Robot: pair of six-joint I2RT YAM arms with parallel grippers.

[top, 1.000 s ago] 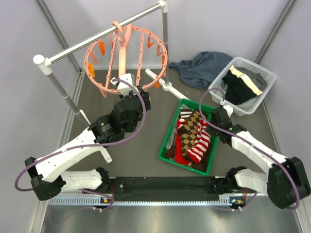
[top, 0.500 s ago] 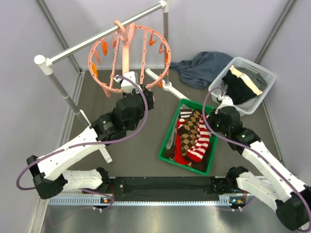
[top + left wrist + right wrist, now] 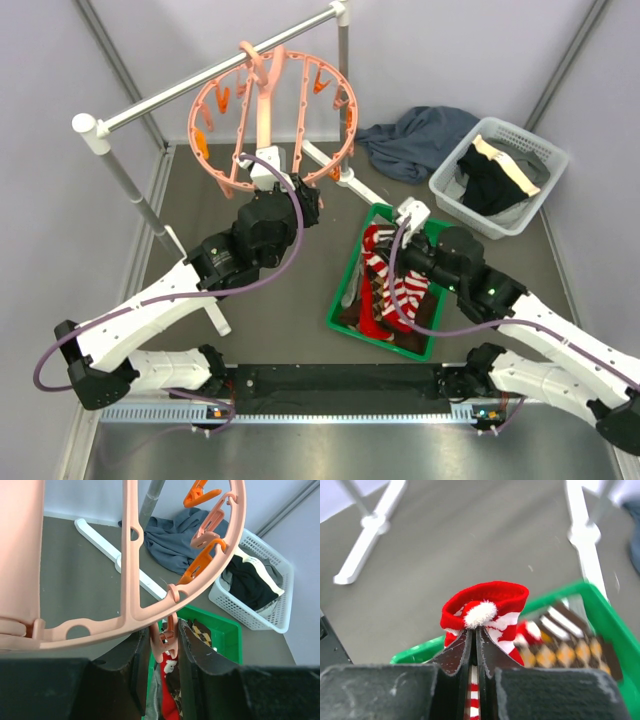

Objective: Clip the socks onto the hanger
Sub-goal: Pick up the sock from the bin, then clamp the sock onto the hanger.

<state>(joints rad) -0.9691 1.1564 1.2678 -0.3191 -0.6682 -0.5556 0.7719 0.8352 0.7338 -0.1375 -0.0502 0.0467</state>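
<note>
The salmon-pink hanger hangs by its hook from the grey rail. My left gripper is at the ring's near rim, shut on one of its small clips; from above, the left gripper sits under that rim. More orange clips dangle along the far side. The socks lie in a green tray. My right gripper is shut on the cuff of the red-and-white striped sock, raised over the tray; in the top view the right gripper is above the pile. An argyle sock lies beside it.
The grey rail stands on grey posts, with white feet on the floor behind the tray. A dark blue-grey cloth lies at the back. A white basket with black and cream garments stands at the right.
My right arm has swung left from the basket side over the green tray, and its jaws have closed on the striped sock. The left arm has pushed the hanger slightly rightward.
</note>
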